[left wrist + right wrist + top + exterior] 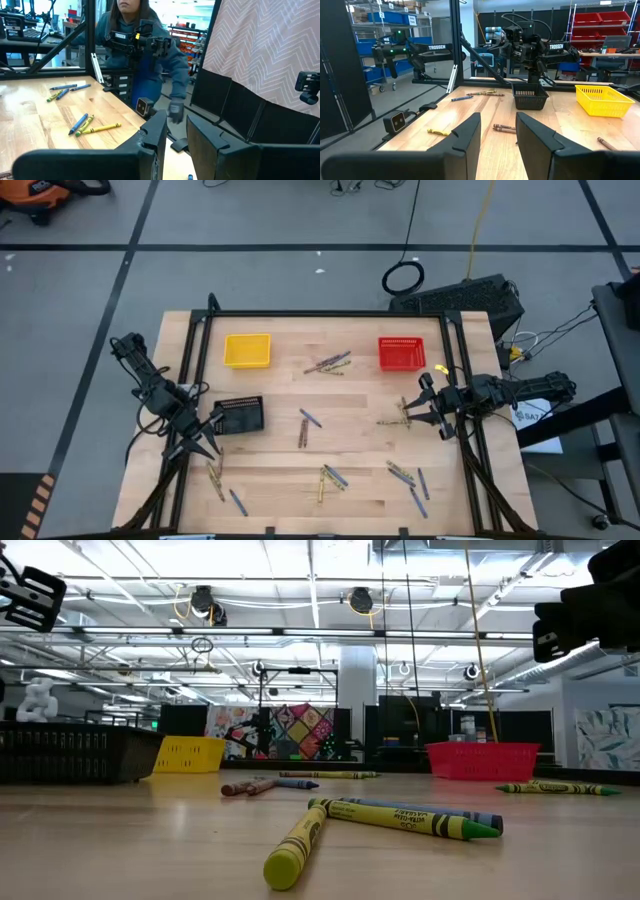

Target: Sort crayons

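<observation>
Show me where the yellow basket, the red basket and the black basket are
yellow basket (pixel 247 350): high view, on its mesh floor.
red basket (pixel 401 353): high view, on its mesh floor.
black basket (pixel 241 416): high view, on its middle, beside the left arm.

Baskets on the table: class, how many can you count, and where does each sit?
3. The yellow basket sits far left, the red basket far right, and the black basket nearer, by the left gripper. None seems hidden.

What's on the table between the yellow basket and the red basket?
Between the yellow mesh basket and the red mesh basket lies a small bunch of crayons on bare wood, seen in the high view.
</observation>
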